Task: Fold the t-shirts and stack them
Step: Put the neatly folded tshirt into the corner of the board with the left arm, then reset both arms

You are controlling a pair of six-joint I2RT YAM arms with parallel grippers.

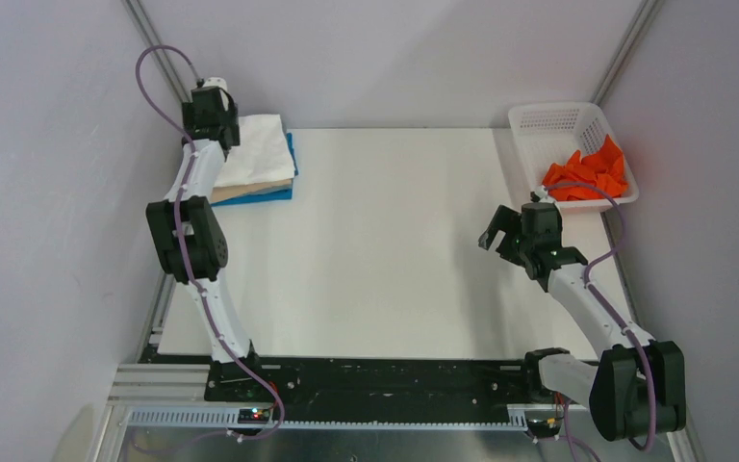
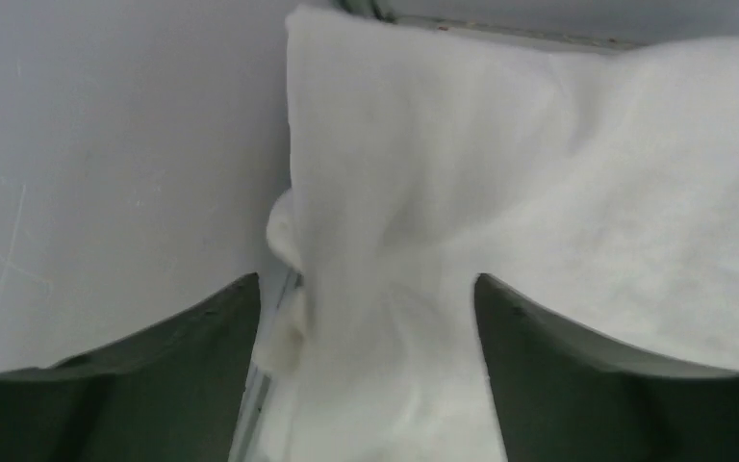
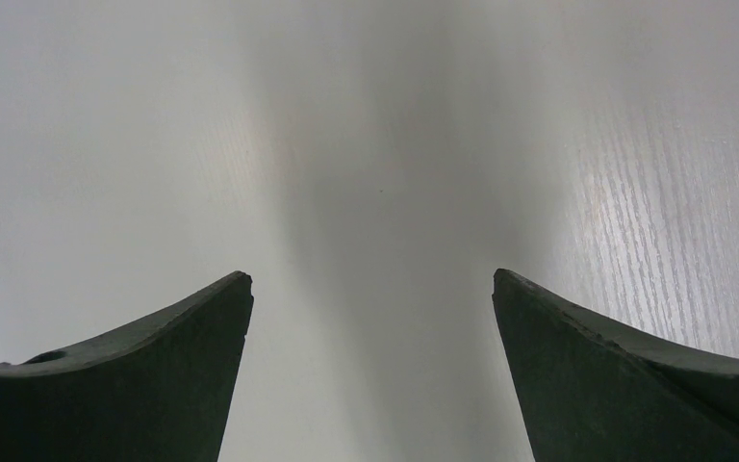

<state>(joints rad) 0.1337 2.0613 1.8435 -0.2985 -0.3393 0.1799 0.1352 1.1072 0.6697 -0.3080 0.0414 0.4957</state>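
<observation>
T-shirts in white (image 1: 255,144), beige-tan (image 1: 236,191) and bright blue (image 1: 274,195) lie folded in one stack at the far left corner of the table (image 1: 385,250), white on top, tan under it and blue at the bottom. The stack is a rough rectangle, a little longer from near to far than from left to right, with its edges about square to the table. A tan strip shows along the near edge, and blue shows along the near and right edges. The orange t-shirt (image 1: 592,173) lies crumpled and unfolded in the near half of the white basket (image 1: 548,117) at the far right corner, well apart from the stack. The left gripper (image 2: 366,281) hangs over the far left part of the stack, pointing down at it. In the left wrist view a bunched ridge of the white cloth runs straight through the gap between its fingers (image 2: 154,385), and the rest of the shirt spreads away to the right. The jaws stand apart with space on both sides of the ridge, so the cloth is released, not pinched. The right gripper (image 3: 372,279) hovers over bare table on the right side, near the basket, with its jaws spread wide and nothing between them or touching them.
</observation>
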